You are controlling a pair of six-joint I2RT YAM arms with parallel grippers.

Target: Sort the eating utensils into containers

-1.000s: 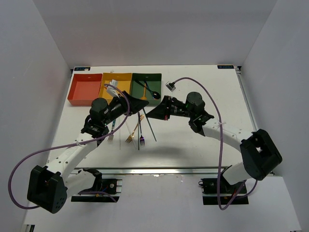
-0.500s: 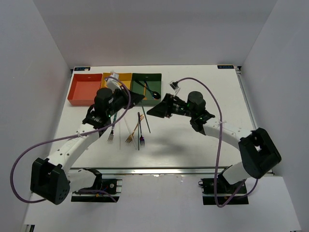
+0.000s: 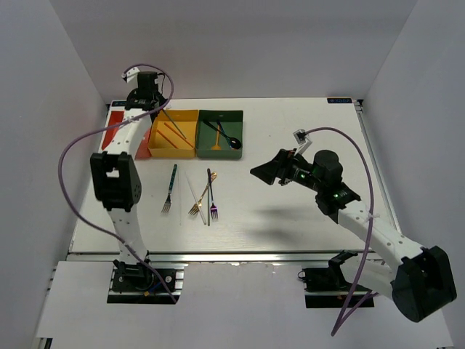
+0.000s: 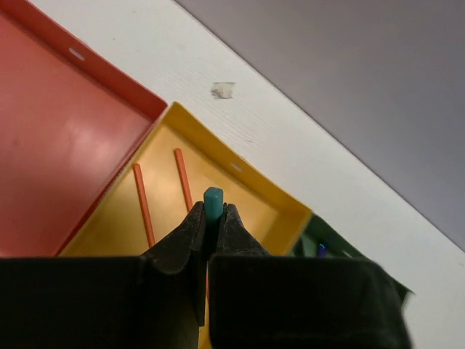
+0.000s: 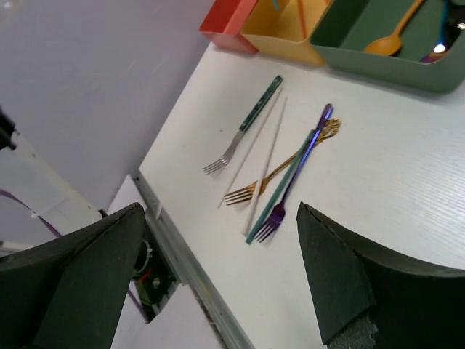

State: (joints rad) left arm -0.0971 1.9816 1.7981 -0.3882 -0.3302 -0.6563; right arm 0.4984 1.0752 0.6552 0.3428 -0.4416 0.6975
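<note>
On the white table (image 3: 290, 131), the yellow tray (image 3: 185, 145) sits between the red tray (image 4: 43, 138) and the green tray (image 3: 231, 120). Over it, the left gripper (image 4: 212, 218) pinches a teal chopstick (image 4: 213, 198). The right gripper (image 3: 256, 172) hangs spread wide near loose forks (image 3: 196, 207).

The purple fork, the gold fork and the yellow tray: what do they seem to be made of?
The purple fork and gold fork look like metal with a shiny coloured finish: they are thin, with bright glints along the handles. The yellow tray looks like moulded plastic, smooth and slightly glossy, evenly coloured, though that is uncertain.
</note>
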